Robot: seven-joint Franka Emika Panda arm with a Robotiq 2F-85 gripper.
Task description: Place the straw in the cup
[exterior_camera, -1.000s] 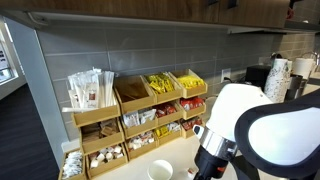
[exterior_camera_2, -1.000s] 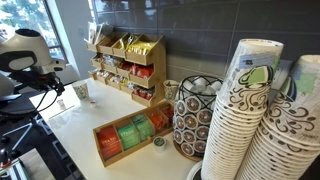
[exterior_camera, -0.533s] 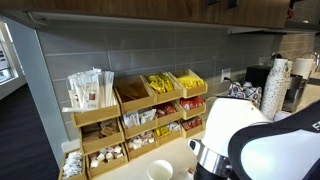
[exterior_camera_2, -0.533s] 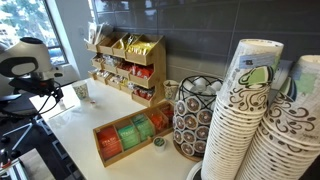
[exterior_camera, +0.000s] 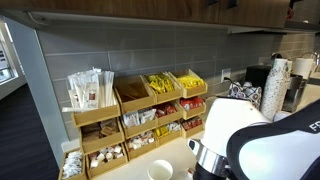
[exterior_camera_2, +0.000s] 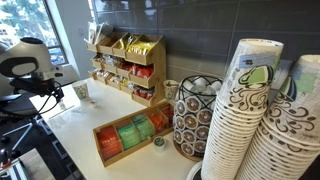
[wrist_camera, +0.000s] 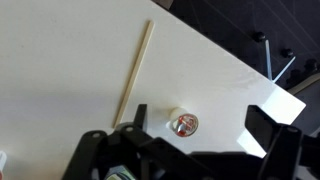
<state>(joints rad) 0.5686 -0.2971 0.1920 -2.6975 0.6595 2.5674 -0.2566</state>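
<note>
**A:** Pincer?

**B:** Gripper spread wide, nothing between the jaws. Wrist view has it over the white counter, close to a counter edge.

**A:** Straw?

**B:** Straw is pale and thin, lying flat on the counter, in from that edge. Its near end is just beside one finger; cannot tell if they touch. A small sealed creamer pod shows between the fingers, nearer that same finger, apart from the straw.

**A:** Cup?

**B:** Cup is white with a printed pattern, upright, rim up. It stands on the counter just in front of the wooden condiment rack, near the counter's end, beside the arm.

**A:** Any writing?

**B:** Packets in the rack, the wooden tea box and the patterned paper cup stacks all carry print too small to read. The pod lid has a dark reddish mark, unreadable.
</note>
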